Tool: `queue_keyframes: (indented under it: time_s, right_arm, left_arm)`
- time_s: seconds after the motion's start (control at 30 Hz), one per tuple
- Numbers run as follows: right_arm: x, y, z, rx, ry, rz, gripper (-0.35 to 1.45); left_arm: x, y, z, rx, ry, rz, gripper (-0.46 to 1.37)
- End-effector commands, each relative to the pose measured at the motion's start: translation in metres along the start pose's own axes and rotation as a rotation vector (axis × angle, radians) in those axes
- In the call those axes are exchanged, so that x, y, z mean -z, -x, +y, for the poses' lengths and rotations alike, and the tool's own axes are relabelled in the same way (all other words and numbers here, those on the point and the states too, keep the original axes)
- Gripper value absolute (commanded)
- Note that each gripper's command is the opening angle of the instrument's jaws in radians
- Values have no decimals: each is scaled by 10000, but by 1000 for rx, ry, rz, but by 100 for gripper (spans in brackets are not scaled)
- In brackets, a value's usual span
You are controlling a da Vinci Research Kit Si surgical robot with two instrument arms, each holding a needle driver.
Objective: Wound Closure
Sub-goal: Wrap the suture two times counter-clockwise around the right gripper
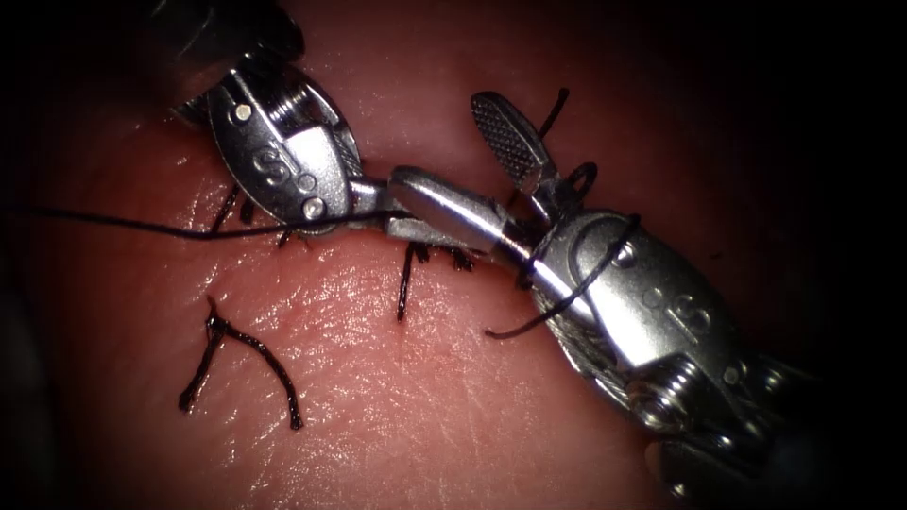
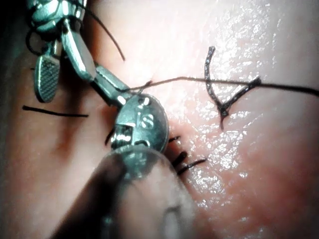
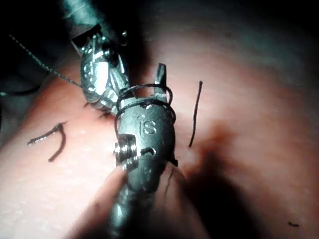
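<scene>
- Left pincer (image 1: 378,210): clenched on the thread (image 1: 113,225), along the jaws, just over the cut (image 1: 439,247).
- Thread: pulled in a long thin line from near the base of those jaws out to the left, lying low across the tissue (image 1: 425,397).
- Right pincer (image 1: 442,142): released, wide open, holding nothing. One half sticking up, the other reaching flat toward the left pincer, touching it or very nearly.
- Loops (image 1: 590,269) of thread wound round the body of the right pincer, behind the open halves, with a short free end hanging off below.
- Needle: cannot tell where, so cannot tell if in the tissue either.
- Stitches (image 1: 404,283) sitting along the cut, with small dark ends poking out under both pincers.
- Loose bit of thread (image 1: 250,345) lying on the tissue toward the left, well apart from both pincers.
- Likely trouble: loops sliding off the smooth metal — easy with any tilt or shake, and then no knot.
- Likely trouble: thread slipping out of the left jaws, though held along much of their length.
- Likely trouble: open right half catching a stitch end and tugging at the closed cut.
- Likely trouble: too hard a pull on the long line — enough to bite into the soft tissue.
</scene>
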Motion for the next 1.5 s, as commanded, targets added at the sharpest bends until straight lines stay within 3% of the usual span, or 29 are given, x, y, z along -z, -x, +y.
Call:
queue_keyframes:
  time_s: [0.03,0.4,0.7,0.93,1.07,1.2,1.5]
  right_arm:
    - [1,1,1,-9,20,-23,53]
    - [8,17,13,-58,128,-95,44]
    - [10,16,23,-63,173,-119,54]
    - [12,26,28,-64,196,-167,53]
    - [11,30,32,-59,206,-176,65]
    - [5,30,36,-58,215,-173,93]
    - [-8,23,42,-59,228,-169,93]
  left_arm:
    - [0,-2,1,-10,-3,-7,-35]
    - [7,-23,20,-21,-13,-26,-35]
    - [7,-21,21,-22,-16,-25,-35]
    - [4,-16,17,-21,-16,-25,-35]
    - [2,-14,16,-21,-17,-25,-35]
    - [0,-11,14,-21,-17,-24,-35]
    - [-3,-7,12,-21,-19,-27,-35]
